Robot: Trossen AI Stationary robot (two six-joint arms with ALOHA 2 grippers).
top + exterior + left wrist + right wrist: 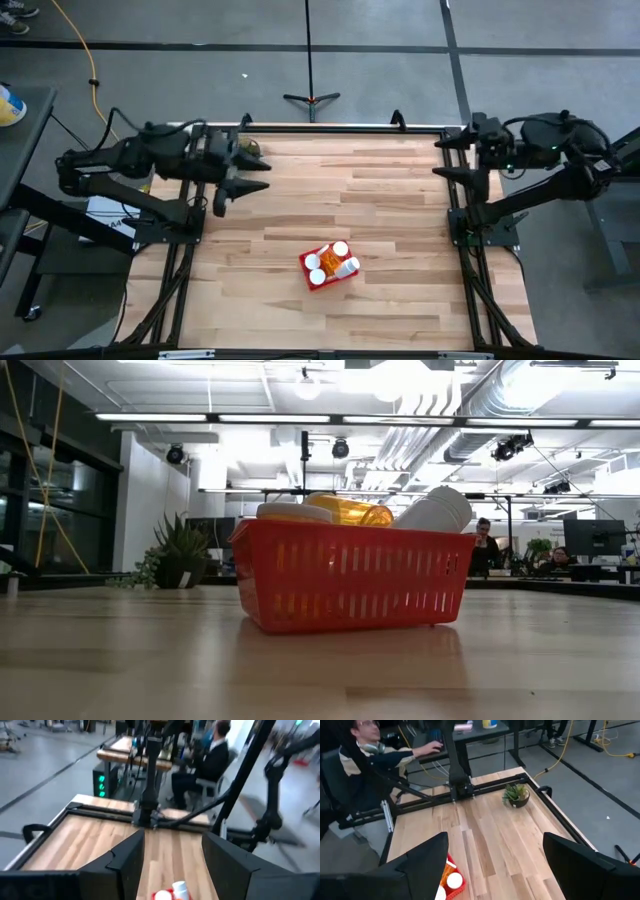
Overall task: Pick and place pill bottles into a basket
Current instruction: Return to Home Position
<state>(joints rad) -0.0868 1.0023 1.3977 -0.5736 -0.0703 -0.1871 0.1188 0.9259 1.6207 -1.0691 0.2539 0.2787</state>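
Lighting: bright, even, from overhead ceiling strips (330,417). Shadows: soft, faint, under basket (350,575), forward of left gripper (173,836). Glare: pale sheen on table (150,660).

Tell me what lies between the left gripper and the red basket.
Only bare table: in the high view the stretch from the open left gripper to the basket holds no object. The right gripper waits at the right edge.

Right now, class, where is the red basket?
In the high view, the basket sits just below the table's centre, midway between its left and right edges, far from the plant at the top left.
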